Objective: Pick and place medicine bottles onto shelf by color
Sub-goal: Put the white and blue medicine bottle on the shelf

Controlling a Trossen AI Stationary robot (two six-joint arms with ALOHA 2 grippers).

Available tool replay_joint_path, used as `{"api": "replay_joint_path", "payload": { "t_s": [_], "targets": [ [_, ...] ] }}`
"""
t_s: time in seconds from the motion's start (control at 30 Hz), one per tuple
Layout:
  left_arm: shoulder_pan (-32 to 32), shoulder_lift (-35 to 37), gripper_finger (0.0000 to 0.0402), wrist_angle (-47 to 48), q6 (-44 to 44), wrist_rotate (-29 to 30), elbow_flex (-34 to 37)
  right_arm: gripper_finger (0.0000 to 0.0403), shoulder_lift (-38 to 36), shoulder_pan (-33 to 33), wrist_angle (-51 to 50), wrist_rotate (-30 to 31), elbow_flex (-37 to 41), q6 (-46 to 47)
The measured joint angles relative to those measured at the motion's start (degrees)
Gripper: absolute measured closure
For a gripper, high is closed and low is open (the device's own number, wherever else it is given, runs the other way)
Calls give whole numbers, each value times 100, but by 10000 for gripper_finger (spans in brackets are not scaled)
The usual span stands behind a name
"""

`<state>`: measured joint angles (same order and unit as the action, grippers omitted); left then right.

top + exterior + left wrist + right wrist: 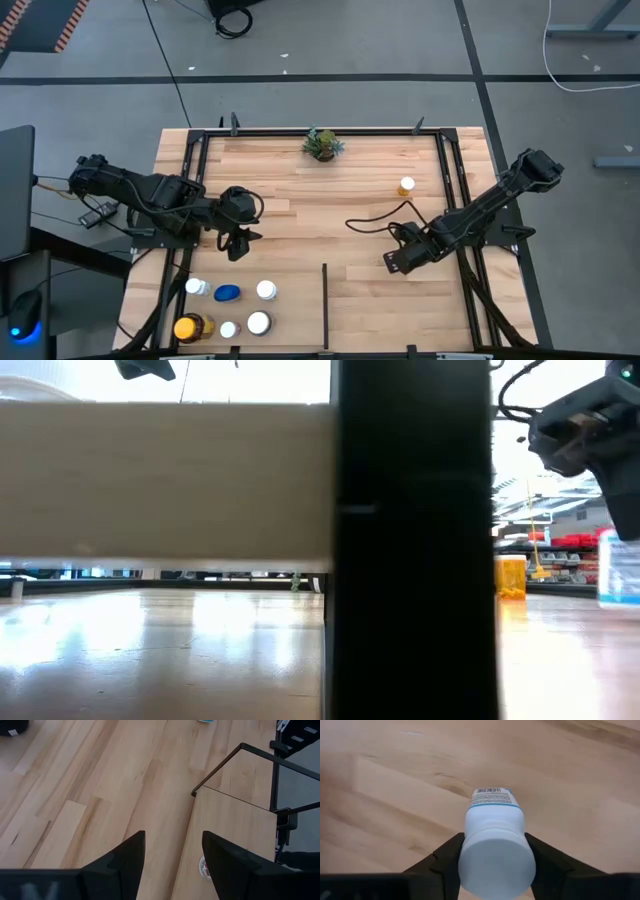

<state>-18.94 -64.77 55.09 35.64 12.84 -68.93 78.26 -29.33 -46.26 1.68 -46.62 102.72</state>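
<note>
My right gripper (pixel 495 870) is shut on a white medicine bottle (pixel 494 827) with a white cap and a blue-edged label, at the table's right middle. In the high view the gripper (pixel 395 262) hides it. The low view shows that bottle (pixel 620 570) upright under the gripper. An orange bottle (pixel 406 186) stands farther back on the right. Several bottles, among them a blue one (pixel 227 293) and an amber one (pixel 190 327), stand at the near left. My left gripper (pixel 237 245) hangs open above them, with nothing between its fingers (pixel 131 857). My right gripper pinches the white bottle's cap between its two fingers. The fingers come from above, pointing steeply down. The bottle hangs upright; in the low view its base (pixel 618 602) appears just clear of the table.
A small green plant (pixel 322 144) stands at the far middle. Thin black rails (pixel 441 180) bound the light-wood shelf, and a short black divider bar (pixel 324 305) runs from the near edge. A black post (pixel 410 540) blocks the middle of the low view.
</note>
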Motion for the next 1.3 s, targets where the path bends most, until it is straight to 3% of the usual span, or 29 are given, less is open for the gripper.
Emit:
{"api": "replay_joint_path", "payload": {
  "t_s": [0.23,0.57,0.93,1.3],
  "targets": [
    [0,0,202,0,-27,0,0,219,0,754,19,269,-476,-901],
    [0,0,204,0,-31,2,0,218,145,2084,-50,240,-1349,-3410],
    [-7,0,209,91,-29,0,0,218,2010,2585,-770,-1,-3321,-5627],
    [-4,2,211,118,-37,0,0,218,3199,2789,-843,-261,-4071,-5934]
  ]
}}
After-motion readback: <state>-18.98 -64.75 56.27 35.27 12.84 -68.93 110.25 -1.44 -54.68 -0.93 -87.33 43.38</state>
